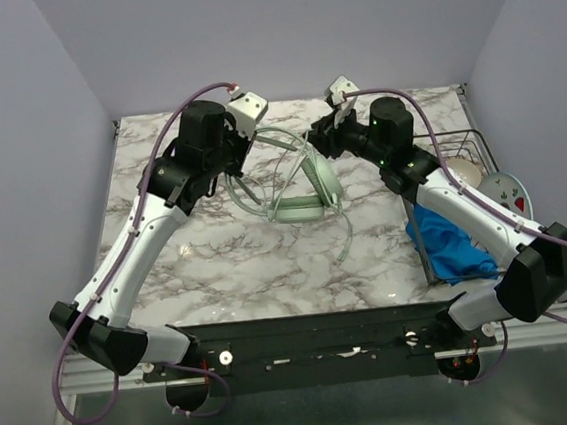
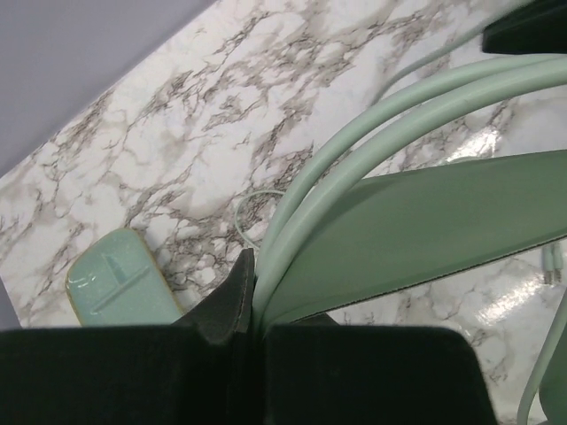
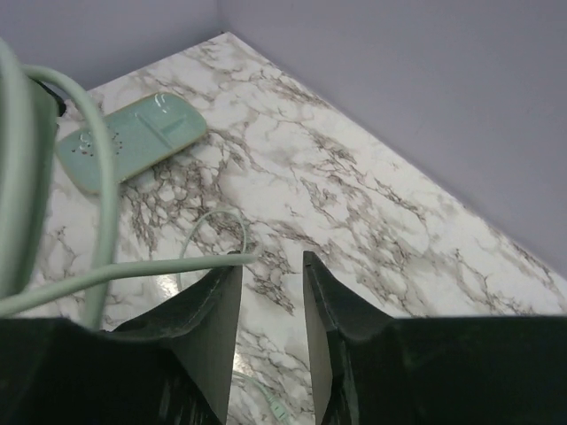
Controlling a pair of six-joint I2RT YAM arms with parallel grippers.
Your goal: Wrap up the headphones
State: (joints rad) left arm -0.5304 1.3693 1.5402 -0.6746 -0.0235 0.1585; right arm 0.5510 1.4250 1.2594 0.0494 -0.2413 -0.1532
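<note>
- The headphones (image 1: 307, 195) are pale mint green, with a smooth, slightly glossy finish. They sit tilted between the two sets of fingers.
- Their headband (image 2: 425, 221) is a broad flat band with two thin rails arching beside it. It runs straight into the left gripper (image 2: 252, 305), pinched between the closed fingers.
- The thin matching cable (image 3: 115, 273) hangs in loose loops. One strand reaches the tip of one finger of the right gripper (image 3: 270, 292), outside the parted fingers and not between them.

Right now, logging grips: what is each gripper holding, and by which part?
The headphones, by the headband, in the shut left gripper; the right gripper is open, empty.
</note>
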